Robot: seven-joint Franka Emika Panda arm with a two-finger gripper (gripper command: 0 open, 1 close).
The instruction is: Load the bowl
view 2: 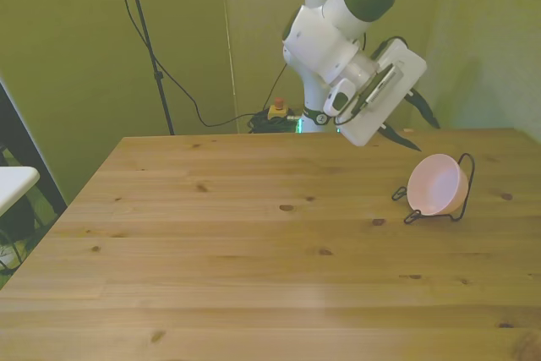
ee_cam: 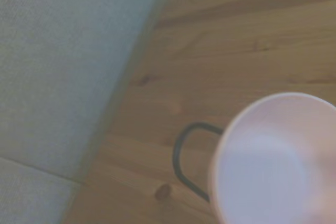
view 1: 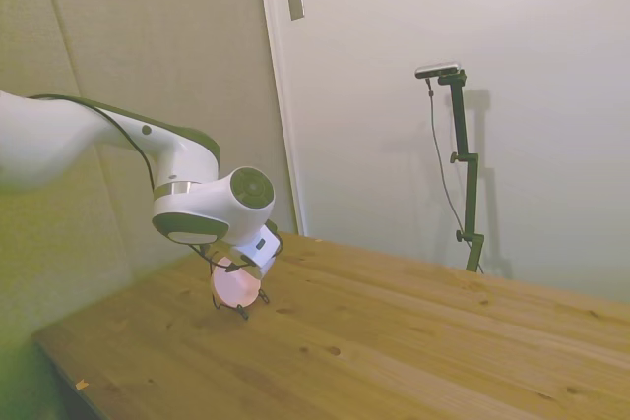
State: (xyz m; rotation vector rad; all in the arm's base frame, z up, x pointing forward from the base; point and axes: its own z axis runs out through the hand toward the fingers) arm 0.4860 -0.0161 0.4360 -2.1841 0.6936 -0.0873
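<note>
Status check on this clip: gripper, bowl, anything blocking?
Gripper open, empty, raised above the table. Bowl propped on edge in the black wire rack, near the front view's right. Nothing else in the way.

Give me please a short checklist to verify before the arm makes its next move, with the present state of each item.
1. Pink bowl is loaded in the black wire rack, standing on edge: ok.
2. Gripper is free of the bowl, raised and apart from it: ok.
3. Gripper carries nothing, fingers spread: ok.
4. Rack stands with its feet on the wooden table: ok.
5. Bowl is seated firmly enough not to roll out: cannot tell; only its leaning pose shows.
6. Path for the arm is free of other things on the table: ok, in the front view.
</note>
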